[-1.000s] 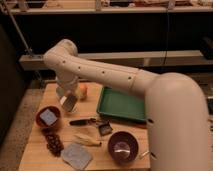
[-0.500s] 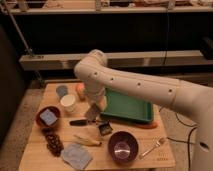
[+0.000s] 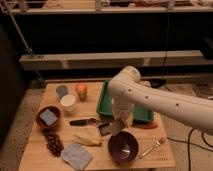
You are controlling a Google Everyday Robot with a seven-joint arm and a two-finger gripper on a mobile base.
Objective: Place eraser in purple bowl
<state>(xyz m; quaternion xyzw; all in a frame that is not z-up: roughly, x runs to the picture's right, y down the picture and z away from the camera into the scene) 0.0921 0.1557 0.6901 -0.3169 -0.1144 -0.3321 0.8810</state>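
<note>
Gripper (image 3: 119, 126) at end of the white robot arm (image 3: 150, 100) hangs low over the wooden table (image 3: 100, 152), just above and behind the rim of the round dark purple bowl (image 3: 123, 147), fingers closed; something small and greyish sits at the tips but cannot tell if it is the eraser or part of the gripper. Purple bowl sits at front centre-right of table, glossy paler inside, looks empty. Small dark rectangular block (image 3: 104, 129) lies just left of the gripper, near the bowl's back-left rim. Green rectangular tray (image 3: 107, 102) behind the gripper, mostly covered by the arm. Reddish-brown bowl (image 3: 48, 116) at left edge holds a pale blue-grey square item. White cup (image 3: 68, 103) and grey cup (image 3: 62, 91) at back left, orange round fruit (image 3: 81, 89) just beside them. Black-handled utensil (image 3: 82, 121) lies mid-table. Bunch of dark grapes (image 3: 53, 142) at front left, blue-grey folded cloth (image 3: 76, 156) at the front edge, yellowish item (image 3: 89, 141) between cloth and the dark block. Metal fork (image 3: 153, 147) right of the purple bowl.
</note>
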